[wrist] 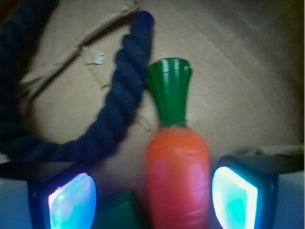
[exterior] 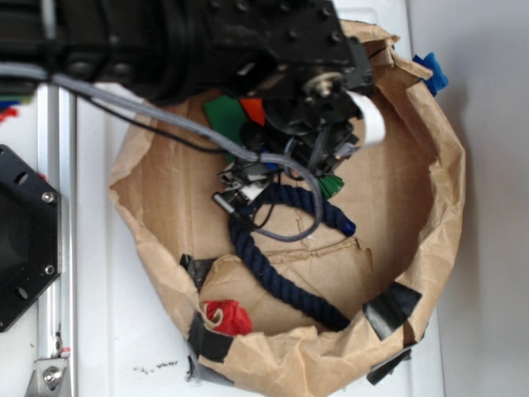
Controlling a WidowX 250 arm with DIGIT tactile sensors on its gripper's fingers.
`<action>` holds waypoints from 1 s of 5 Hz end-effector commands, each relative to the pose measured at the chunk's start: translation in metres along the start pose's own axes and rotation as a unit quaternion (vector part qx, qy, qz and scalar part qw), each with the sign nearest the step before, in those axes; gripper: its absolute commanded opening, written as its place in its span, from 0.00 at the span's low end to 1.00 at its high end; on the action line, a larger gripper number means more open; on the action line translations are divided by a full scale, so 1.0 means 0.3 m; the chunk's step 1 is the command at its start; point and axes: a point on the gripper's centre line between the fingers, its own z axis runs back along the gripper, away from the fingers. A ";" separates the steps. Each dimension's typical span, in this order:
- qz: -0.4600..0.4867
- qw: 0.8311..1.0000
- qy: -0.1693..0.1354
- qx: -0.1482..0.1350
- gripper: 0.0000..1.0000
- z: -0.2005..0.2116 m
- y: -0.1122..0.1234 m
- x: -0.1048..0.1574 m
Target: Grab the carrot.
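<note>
The carrot (wrist: 178, 181) is orange with a dark green top and lies on the brown paper, top pointing away from me. It sits between my gripper's (wrist: 153, 198) two glowing pads (wrist: 236, 195), close to the right one and with a gap to the left one. The gripper is open and low over the carrot. In the exterior view the arm covers most of the carrot (exterior: 254, 110). Only an orange end and its green top show on either side of the gripper (exterior: 322, 145).
A dark blue rope (wrist: 121, 102) curves just left of the carrot, its end near the green top. A flat green block (wrist: 116, 210) lies by the left finger. All sit inside a crumpled paper bag (exterior: 446, 165) with raised walls. A red cloth scrap (exterior: 227, 317) rests at its near rim.
</note>
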 end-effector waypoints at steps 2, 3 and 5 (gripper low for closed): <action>-0.004 1.000 0.003 0.019 1.00 -0.023 0.031 0.031; -0.006 0.999 0.009 0.031 1.00 -0.051 0.034 0.037; -0.005 0.999 0.023 0.042 0.16 -0.107 0.012 0.063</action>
